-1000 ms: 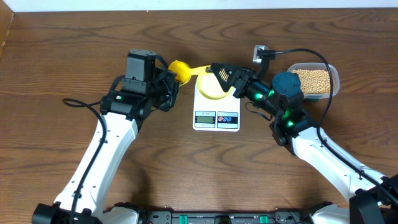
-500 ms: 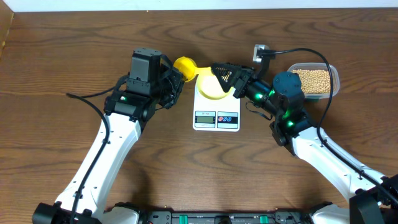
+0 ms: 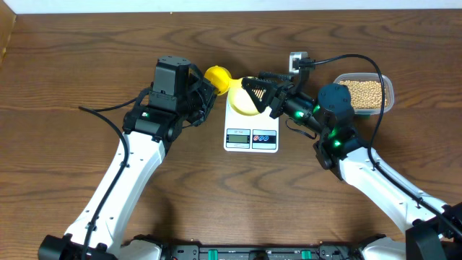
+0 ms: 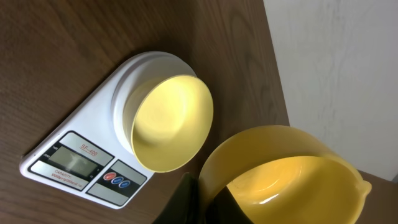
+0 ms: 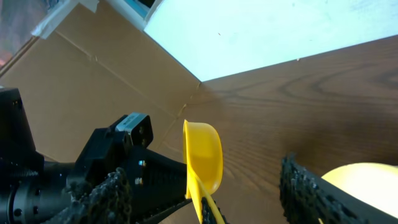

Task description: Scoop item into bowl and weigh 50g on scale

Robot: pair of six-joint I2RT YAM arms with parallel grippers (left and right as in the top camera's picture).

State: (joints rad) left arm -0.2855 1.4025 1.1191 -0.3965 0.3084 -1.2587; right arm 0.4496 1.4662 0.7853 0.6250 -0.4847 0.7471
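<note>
Beans (image 3: pixel 364 92), small round tan-beige, lie heaped in clear rounded-rectangular plastic container (image 3: pixel 390 84) at right, well apart from empty pale-yellow round bowl (image 4: pixel 171 124) on white rectangular digital scale (image 4: pixel 93 121). We judge them light, hard, apt to roll: lift with yellow long-handled plastic scoop (image 5: pixel 202 152), never pinch. Left jaws clamped on scoop near cup; right jaws apart, straddling handle. Table (image 3: pixel 72 58) far edge behind; open wood toward us.

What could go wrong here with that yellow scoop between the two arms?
The scoop is gripped by the left end effector while the right end effector stands open on either side of its handle; a mistimed handover might drop it. The right one also hangs high over the bowl on the scale and might nudge it if lowered.
</note>
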